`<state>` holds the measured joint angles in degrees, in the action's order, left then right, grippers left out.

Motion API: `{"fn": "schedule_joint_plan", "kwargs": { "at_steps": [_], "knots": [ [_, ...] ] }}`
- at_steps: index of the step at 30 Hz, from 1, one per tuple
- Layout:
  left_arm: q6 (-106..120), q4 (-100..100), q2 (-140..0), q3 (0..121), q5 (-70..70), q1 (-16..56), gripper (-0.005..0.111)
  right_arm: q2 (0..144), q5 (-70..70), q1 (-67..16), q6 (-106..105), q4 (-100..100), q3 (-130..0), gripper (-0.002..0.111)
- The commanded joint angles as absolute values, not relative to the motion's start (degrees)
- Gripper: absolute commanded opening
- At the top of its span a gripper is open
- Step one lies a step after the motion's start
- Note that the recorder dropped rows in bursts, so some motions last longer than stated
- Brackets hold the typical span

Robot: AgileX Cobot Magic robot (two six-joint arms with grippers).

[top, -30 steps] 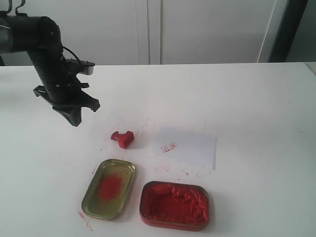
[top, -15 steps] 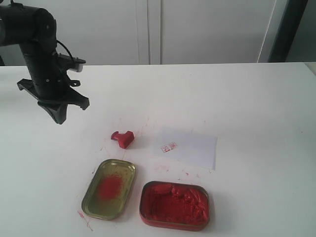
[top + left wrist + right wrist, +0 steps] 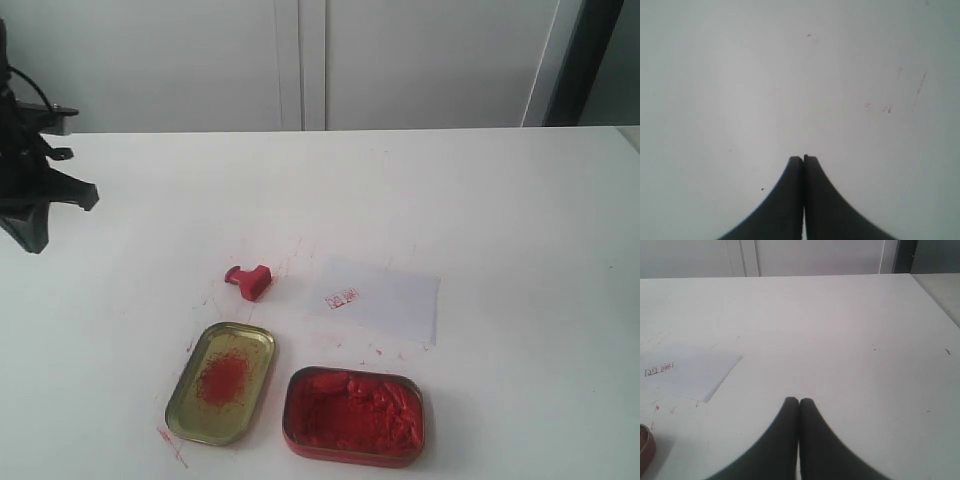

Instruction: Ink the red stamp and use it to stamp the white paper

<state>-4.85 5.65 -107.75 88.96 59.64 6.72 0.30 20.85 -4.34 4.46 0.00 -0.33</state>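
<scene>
My left gripper (image 3: 34, 238) has swung away to the left edge of the view, shut tight with nothing in it. That leaves the red stamp (image 3: 249, 280) lying alone on its side near the white paper (image 3: 390, 305), not touching it, and the paper already has a red mark (image 3: 342, 297), so I think the job is about done. My right gripper (image 3: 799, 401) is shut and empty too, most of my left arm is cut off, and the mark is too small to read.

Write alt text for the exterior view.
A red stamp lies on a white table beside a white paper bearing a red imprint. Nearer sit a gold tin and a red-paste tin; the left fingers hang far left.
</scene>
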Motion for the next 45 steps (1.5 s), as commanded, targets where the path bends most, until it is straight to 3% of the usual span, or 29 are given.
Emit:
{"fn": "schedule_joint_plan", "kwargs": {
  "at_steps": [1, 45],
  "knots": [
    [-5.4, 2.2, -103.1, 85.3, 59.8, 3.5, 0.000, 0.0, 20.0, -3.9, 4.8, 0.0, 0.0, 0.000],
    [-5.2, -2.6, -54.3, 52.4, 58.6, 3.0, 0.000, 0.0, 20.0, -3.9, 4.8, 0.0, 0.0, 0.000]
  ]
}}
